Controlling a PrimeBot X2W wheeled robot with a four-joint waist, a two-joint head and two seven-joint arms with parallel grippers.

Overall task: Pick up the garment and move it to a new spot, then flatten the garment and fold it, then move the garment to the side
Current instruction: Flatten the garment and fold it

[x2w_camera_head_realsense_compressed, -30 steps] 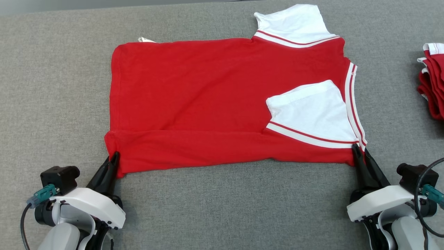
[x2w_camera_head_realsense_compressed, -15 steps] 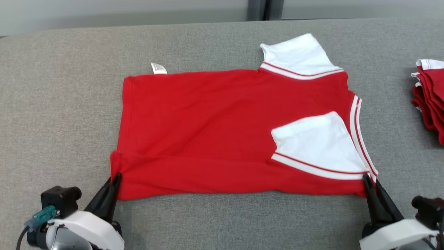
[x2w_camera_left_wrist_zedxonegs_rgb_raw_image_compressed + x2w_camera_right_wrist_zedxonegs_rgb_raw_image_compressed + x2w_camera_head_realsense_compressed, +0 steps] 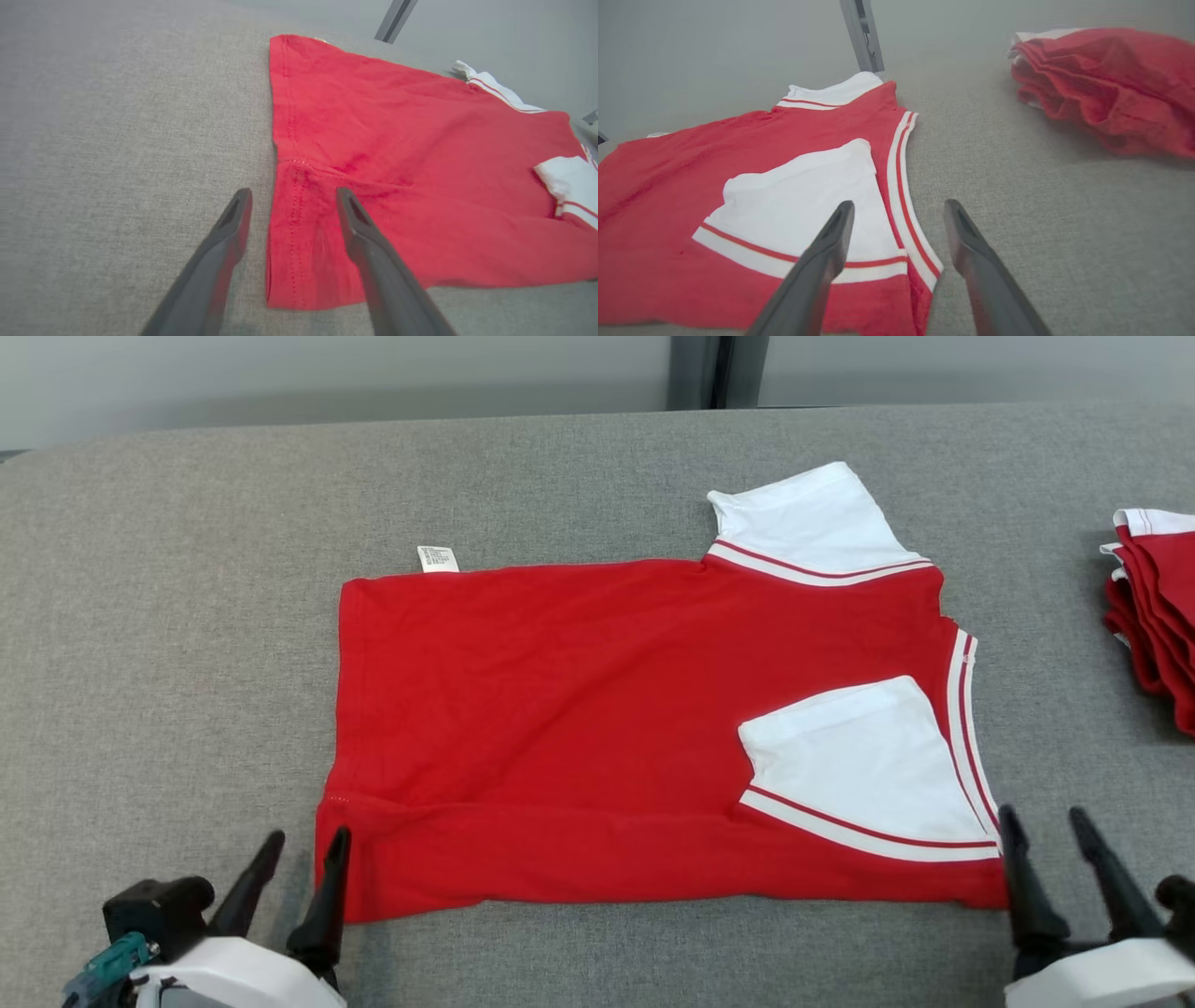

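At the near edge, both arms pointed forward low over the grey table (image 3: pixel 187 616), the left gripper (image 3: pixel 306 840) and right gripper (image 3: pixel 1042 817) each with fingers spread, straddling the near corners of the red garment (image 3: pixel 579 709) lying flat mid-table, a red pile (image 3: pixel 1153 616) farther right

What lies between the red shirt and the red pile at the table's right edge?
Just bare grey tabletop separates the shirt from the pile; both the head view and the right wrist view show it.
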